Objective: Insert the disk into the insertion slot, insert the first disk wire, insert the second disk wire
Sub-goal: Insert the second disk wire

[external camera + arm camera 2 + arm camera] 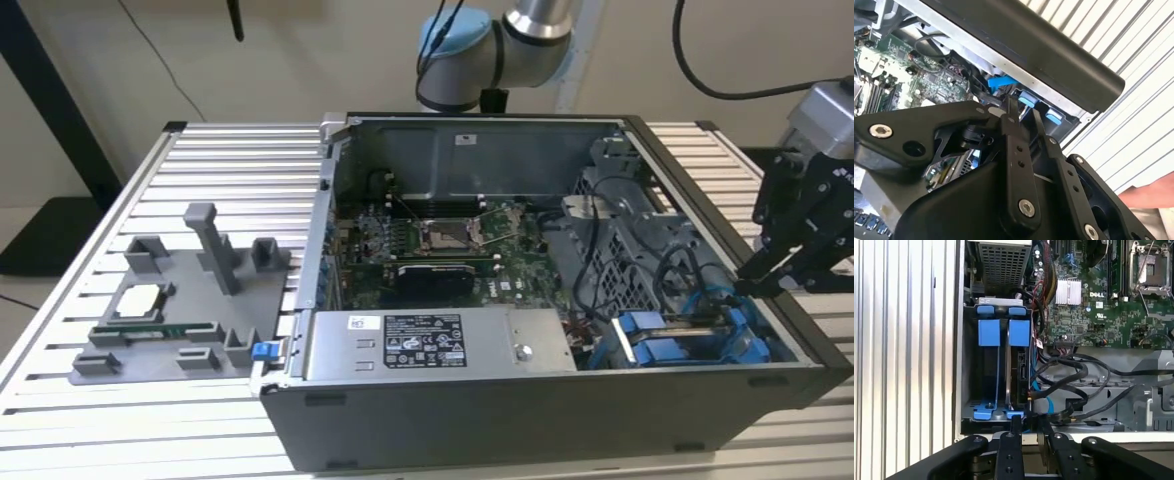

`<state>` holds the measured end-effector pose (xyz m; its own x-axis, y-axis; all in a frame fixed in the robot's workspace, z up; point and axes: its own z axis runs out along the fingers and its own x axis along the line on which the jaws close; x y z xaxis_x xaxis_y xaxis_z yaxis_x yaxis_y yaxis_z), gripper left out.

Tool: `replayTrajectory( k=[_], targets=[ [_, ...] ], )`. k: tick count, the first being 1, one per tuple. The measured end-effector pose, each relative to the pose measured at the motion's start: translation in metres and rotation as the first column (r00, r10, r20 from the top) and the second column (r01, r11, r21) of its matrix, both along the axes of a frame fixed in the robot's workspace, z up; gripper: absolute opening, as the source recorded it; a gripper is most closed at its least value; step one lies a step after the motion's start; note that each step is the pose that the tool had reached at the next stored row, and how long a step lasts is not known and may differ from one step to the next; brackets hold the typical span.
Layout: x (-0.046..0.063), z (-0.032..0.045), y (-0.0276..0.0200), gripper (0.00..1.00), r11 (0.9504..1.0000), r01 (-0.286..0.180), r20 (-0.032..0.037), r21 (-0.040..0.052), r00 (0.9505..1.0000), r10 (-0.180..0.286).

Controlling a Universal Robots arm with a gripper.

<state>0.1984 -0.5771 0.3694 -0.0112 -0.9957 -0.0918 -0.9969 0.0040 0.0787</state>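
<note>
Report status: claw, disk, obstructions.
Claw at slot mouth, beside cables. Disk looks seated in slot. Cables crowd the mouth.

Hidden or cropped.
Gripper (742, 287) cropped at the exterior view's right edge; arm (461, 40) cropped above. Disk (1019, 370) edge-on inside the slot (1001, 301), label hidden. Hand (1149, 196) cropped at the second wrist view's edge, motherboard (884, 65) mostly behind the gripper there.

insertion slot (681, 338): case (534, 420) corner, exterior view's right | power-supply box (427, 345): beside it, that view's left | motherboard (400, 250): behind box
</note>
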Motion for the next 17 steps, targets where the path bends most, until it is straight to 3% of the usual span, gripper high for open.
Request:
replayTrajectory(
  k=[17],
  targets=[
    [0.0000, -0.0057, 0.0009, 1.00, 1.0000, 0.000, 0.0032, -0.0012, 1.0000, 0.000]
  ],
)
